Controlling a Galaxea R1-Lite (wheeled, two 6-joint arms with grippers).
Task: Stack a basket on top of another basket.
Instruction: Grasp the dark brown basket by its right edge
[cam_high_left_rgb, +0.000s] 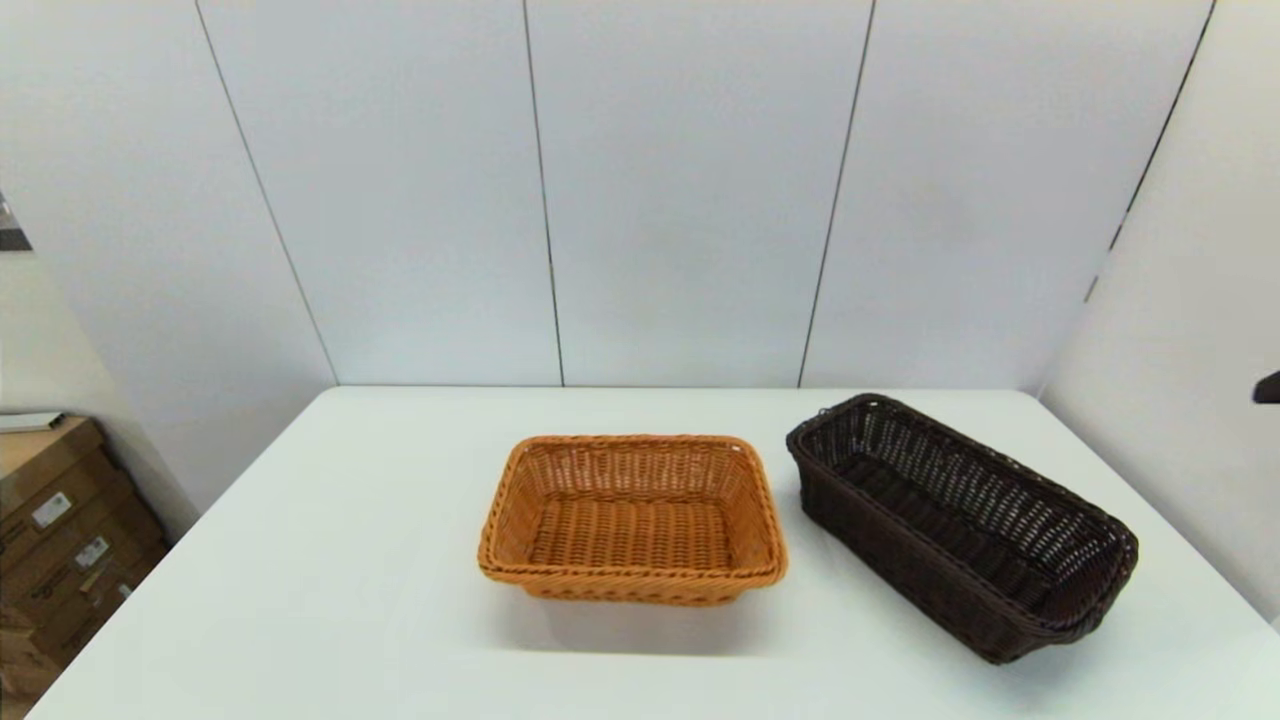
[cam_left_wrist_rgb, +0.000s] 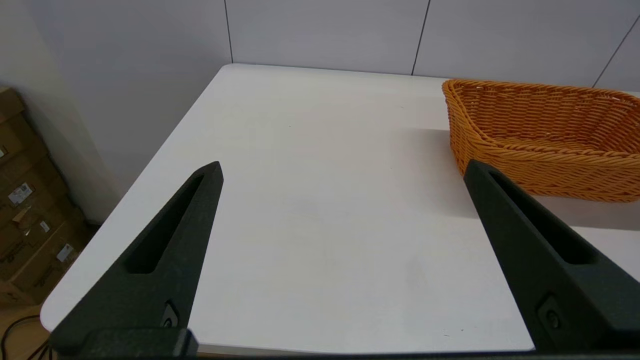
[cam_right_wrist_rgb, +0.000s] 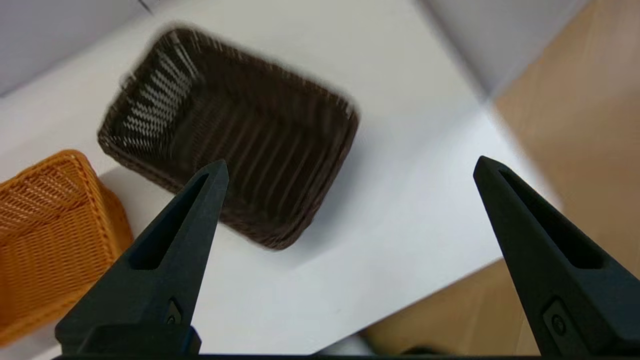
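The dark brown basket (cam_high_left_rgb: 960, 525) lies at an angle on the right side of the white table (cam_high_left_rgb: 350, 560), empty. The orange-tan basket (cam_high_left_rgb: 632, 517) sits at the table's middle, just left of it, also empty. In the right wrist view my right gripper (cam_right_wrist_rgb: 350, 167) hangs open high above the table's right front corner, with the dark basket (cam_right_wrist_rgb: 235, 135) beyond its fingers. My left gripper (cam_left_wrist_rgb: 342, 167) stands open over the table's left part, the orange-tan basket (cam_left_wrist_rgb: 545, 135) off to one side of it. Neither gripper holds anything, and neither shows in the head view.
Cardboard boxes (cam_high_left_rgb: 60, 530) stand on the floor left of the table. Grey wall panels close the back and right sides. A small dark object (cam_high_left_rgb: 1268, 387) pokes in at the right edge of the head view.
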